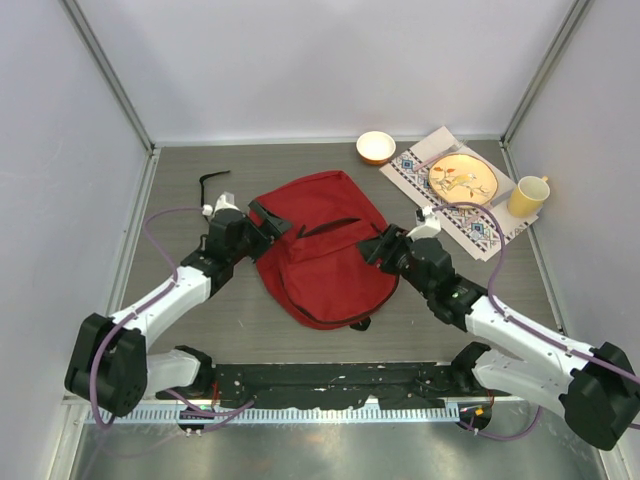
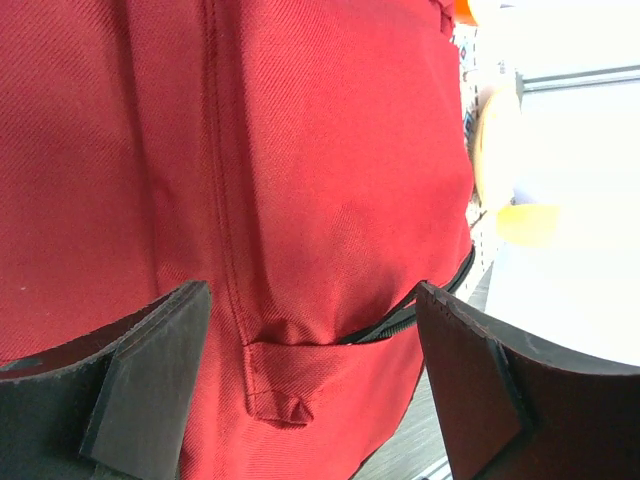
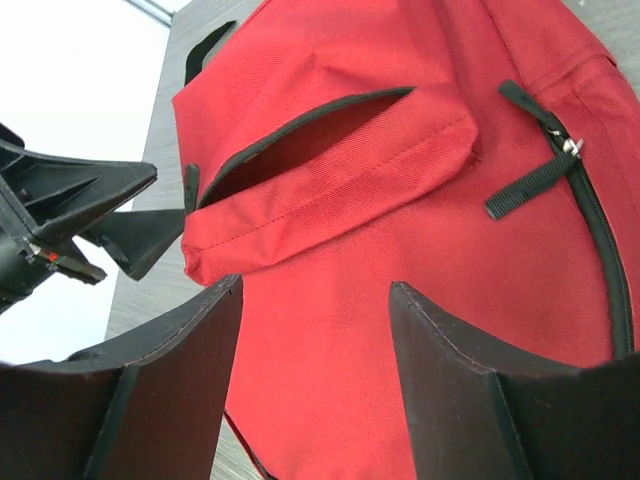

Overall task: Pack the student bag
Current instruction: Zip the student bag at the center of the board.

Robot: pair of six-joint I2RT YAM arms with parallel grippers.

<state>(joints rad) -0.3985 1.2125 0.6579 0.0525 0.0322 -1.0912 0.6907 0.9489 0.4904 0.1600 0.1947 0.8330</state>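
Student bag (image 1: 325, 250), red, lies flat mid-table (image 1: 290, 165) between both grippers, front pocket (image 3: 330, 150) facing up, its zipper slit gaping. Left gripper (image 1: 263, 222) sits at the bag's left edge, fingers (image 2: 150, 380) spread wide with red fabric ahead and nothing clamped; right gripper (image 1: 377, 245) sits at the bag's right edge, fingers (image 3: 470, 400) also well apart over the fabric, holding nothing. Beyond the bag's far right corner: small bowl (image 1: 375, 147), patterned plate (image 1: 463, 177) on a placemat (image 1: 405, 165), yellow mug (image 1: 527, 195).

text: none legible | student bag (image 1: 320, 255): no readable label
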